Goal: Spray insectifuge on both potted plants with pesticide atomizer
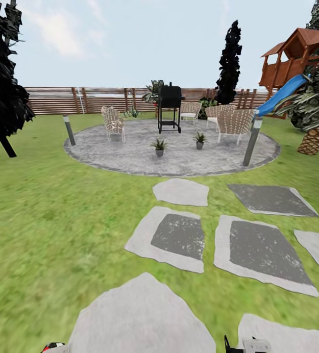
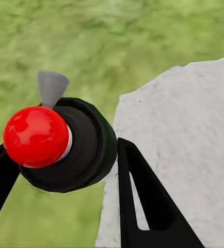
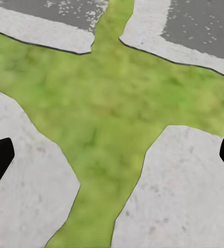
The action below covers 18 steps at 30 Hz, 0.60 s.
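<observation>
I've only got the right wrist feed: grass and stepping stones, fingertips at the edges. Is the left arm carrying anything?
Observer: Yes. In the left wrist view the left gripper is shut on the pesticide atomizer, red top toward the camera.
Operator: Are the plants in sight yet?
Observer: In the head view both potted plants stand on the round paved area, beyond the stepping stones.
Operator: Anything near them to avoid?
Observer: A black grill stands behind them, wicker chairs around it, and grey lamp posts at the paving's edge.
</observation>
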Available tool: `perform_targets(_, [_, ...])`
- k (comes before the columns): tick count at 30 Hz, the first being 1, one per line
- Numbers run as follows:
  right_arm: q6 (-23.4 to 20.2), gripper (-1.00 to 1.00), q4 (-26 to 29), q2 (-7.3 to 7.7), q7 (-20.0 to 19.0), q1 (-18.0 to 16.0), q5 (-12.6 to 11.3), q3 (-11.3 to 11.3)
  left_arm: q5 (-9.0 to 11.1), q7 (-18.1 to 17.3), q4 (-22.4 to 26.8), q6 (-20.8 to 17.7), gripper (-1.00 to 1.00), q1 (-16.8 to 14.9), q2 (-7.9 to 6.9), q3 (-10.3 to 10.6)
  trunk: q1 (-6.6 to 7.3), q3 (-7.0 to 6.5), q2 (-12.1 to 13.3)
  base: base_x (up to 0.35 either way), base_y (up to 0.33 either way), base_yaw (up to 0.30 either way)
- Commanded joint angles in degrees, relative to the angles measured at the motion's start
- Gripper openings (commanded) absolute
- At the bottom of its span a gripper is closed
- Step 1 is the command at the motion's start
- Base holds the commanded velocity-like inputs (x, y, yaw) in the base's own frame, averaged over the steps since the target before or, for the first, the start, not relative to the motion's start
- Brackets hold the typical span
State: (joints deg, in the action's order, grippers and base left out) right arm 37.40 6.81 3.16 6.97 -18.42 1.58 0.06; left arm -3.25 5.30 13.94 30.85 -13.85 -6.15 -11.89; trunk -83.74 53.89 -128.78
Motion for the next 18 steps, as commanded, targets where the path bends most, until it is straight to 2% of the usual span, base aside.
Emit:
perform_targets(1, [0.1,1.00,0.0,0.00,0.2,0.0,0.2,0.0,-0.4,0.4,-0.1,0.2,-1.00,0.0,0.00,0.0,-0.02,0.05,0.0,0.337,0.000,0.000])
perform_targets(18, [0.1,1.00,0.0,0.00,0.1,0.0,0.2,0.0,-0.4,0.4,-0.1,0.2,-1.00,0.0,0.00,-0.1,-0.02,0.05,0.0,0.337,0.000,0.000])
